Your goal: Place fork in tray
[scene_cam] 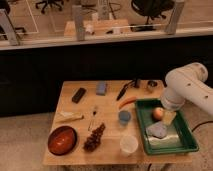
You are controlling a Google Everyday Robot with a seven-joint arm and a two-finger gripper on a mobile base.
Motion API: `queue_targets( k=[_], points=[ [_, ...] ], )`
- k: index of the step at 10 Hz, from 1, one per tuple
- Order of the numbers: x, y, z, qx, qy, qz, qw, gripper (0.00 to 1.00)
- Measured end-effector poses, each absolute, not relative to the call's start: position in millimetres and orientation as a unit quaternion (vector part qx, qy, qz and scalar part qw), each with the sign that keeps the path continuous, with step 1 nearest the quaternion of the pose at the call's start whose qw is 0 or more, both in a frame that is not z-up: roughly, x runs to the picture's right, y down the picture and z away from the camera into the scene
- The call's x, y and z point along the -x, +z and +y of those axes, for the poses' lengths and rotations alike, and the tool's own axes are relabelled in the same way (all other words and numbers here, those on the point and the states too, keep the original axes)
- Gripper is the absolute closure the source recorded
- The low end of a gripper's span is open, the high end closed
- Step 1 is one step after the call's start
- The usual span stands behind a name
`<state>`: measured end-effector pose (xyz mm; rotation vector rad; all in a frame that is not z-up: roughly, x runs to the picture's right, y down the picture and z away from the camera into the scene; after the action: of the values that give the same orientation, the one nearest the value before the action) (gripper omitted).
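The fork (93, 116) is a thin pale utensil lying on the wooden table left of centre, just above a brown pinecone-like cluster (95, 137). The dark-green tray (141, 125) stands at the table's right end and holds an orange fruit (158, 113) and a grey-blue lump (157, 131). My white arm (187, 90) reaches in from the right. Its gripper (169, 117) hangs over the back of the tray, beside the fruit and far to the right of the fork. It is open and nothing shows between its fingers.
A red-brown bowl (62, 140) sits front left, with a pale flat stick (70, 117) behind it. A blue cup (124, 117) and a clear cup (129, 144) stand between fork and tray. Further back lie a black block (78, 95), grey sponge (102, 88), black utensil (122, 91) and orange vegetable (127, 102).
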<state>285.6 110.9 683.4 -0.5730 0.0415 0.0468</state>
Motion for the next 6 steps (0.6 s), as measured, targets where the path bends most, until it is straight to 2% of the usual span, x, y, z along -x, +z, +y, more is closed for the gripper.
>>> queue_targets(
  k=[6],
  points=[
    [-275,691,98,0.272,-0.016,-0.001,0.962,0.2]
  ],
)
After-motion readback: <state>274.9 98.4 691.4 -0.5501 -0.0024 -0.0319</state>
